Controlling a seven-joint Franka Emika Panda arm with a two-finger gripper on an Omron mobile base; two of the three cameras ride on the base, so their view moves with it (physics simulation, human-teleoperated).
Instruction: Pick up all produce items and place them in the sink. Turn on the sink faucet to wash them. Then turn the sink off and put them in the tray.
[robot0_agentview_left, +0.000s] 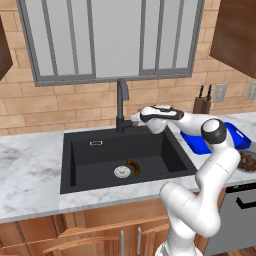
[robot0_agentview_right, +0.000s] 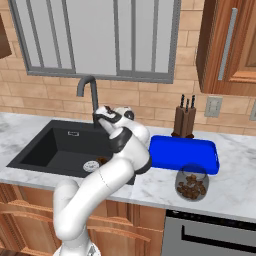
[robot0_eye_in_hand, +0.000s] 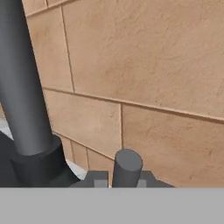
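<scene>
The produce item (robot0_agentview_left: 134, 167), a small dark brown curved piece, lies on the floor of the black sink (robot0_agentview_left: 85, 155) beside the round silver drain (robot0_agentview_left: 122, 171); it also shows in the right base view (robot0_agentview_right: 102, 161). The black gooseneck sink faucet (robot0_agentview_left: 121, 102) stands behind the basin. My gripper (robot0_agentview_left: 134, 119) reaches sideways to the faucet's base. In the hand view the thin upright lever (robot0_eye_in_hand: 127, 166) stands between my fingertips, and the gripper (robot0_eye_in_hand: 124, 180) is shut on it, with the faucet column (robot0_eye_in_hand: 22, 87) to its left. The blue tray (robot0_agentview_right: 185, 154) lies on the counter right of the sink.
A knife block (robot0_agentview_right: 184, 120) stands against the brick wall behind the tray. A round dish of brown lumps (robot0_agentview_right: 191, 186) sits near the counter's front edge, right of my arm. The brick wall (robot0_eye_in_hand: 153, 65) is close ahead of the hand. Marble counter (robot0_agentview_left: 30, 155) extends left of the sink.
</scene>
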